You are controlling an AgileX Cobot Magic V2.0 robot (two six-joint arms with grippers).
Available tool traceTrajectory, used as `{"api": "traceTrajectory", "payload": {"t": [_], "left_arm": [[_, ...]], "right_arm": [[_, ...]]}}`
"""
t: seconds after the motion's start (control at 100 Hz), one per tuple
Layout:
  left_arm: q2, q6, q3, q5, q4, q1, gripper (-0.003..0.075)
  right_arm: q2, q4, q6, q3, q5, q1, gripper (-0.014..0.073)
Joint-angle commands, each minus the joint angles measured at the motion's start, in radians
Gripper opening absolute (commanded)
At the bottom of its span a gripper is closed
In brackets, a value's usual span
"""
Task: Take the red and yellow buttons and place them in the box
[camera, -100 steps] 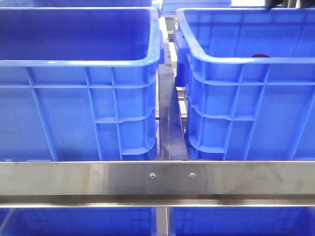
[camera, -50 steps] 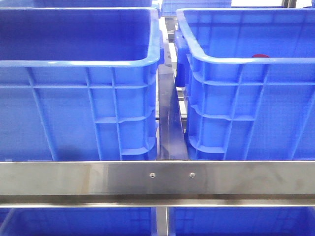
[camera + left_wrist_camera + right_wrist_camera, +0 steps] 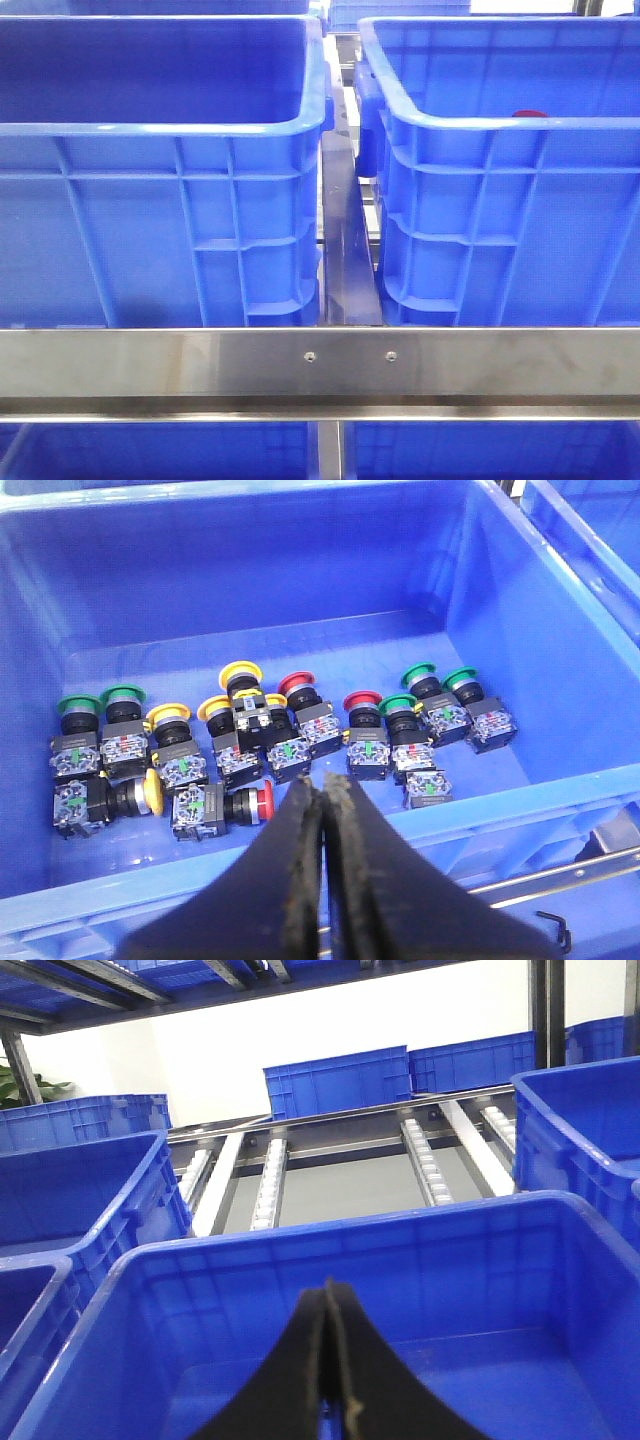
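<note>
- Several red buttons (image 3: 297,684) and yellow buttons (image 3: 167,716) show domed caps on black bodies in your blue box (image 3: 560,660).
- Left gripper (image 3: 325,790) and right gripper (image 3: 327,1295): pinched together, empty.

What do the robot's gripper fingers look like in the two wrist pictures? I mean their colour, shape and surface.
Only the fingers show. The left gripper has two black fingers that widen toward the camera and narrow to tips; their inner edges look rough and slightly worn, with pale specks. The right gripper has the same black, tapered fingers. No cables, markings or arm links are visible in any view.
</note>
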Motion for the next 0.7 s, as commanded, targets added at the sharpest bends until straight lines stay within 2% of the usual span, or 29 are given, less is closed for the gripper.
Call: {"api": "traceTrajectory", "payload": {"t": [0.0,0.13,0.23,0.3,0.42,0.49,0.55,0.69], "left_arm": [[0.001,-0.009,-0.027,-0.080,-0.016,0.005,-0.0018],[0.001,-0.009,-0.027,-0.077,-0.014,0.005,-0.0008],[0.001,-0.009,-0.027,-0.077,-0.014,0.003,0.0080],[0.001,-0.009,-0.027,-0.073,-0.014,0.003,0.0195],[0.001,-0.009,-0.027,-0.073,-0.014,0.003,0.0470],[0.001,-0.009,-0.027,-0.075,-0.014,0.003,0.0582],[0.001,-0.009,-0.027,-0.075,-0.014,0.003,0.0613],[0.011,-0.009,-0.027,-0.084,-0.014,0.003,0.0597]], "right_arm": [[-0.003,-0.010,-0.014,-0.023,0.010,-0.005,-0.0067],[-0.003,-0.010,-0.014,-0.021,0.019,-0.005,-0.0067],[-0.003,-0.010,-0.014,-0.021,0.027,-0.005,-0.0067],[-0.003,-0.010,-0.014,-0.021,0.038,-0.005,-0.0067],[-0.003,-0.010,-0.014,-0.021,0.058,-0.005,-0.0067],[-0.003,-0.010,-0.014,-0.021,0.068,-0.005,-0.0067],[-0.003,-0.010,-0.014,-0.021,0.077,-0.005,-0.0067],[-0.003,-0.010,-0.014,-0.021,0.083,-0.005,-0.0067]]}}
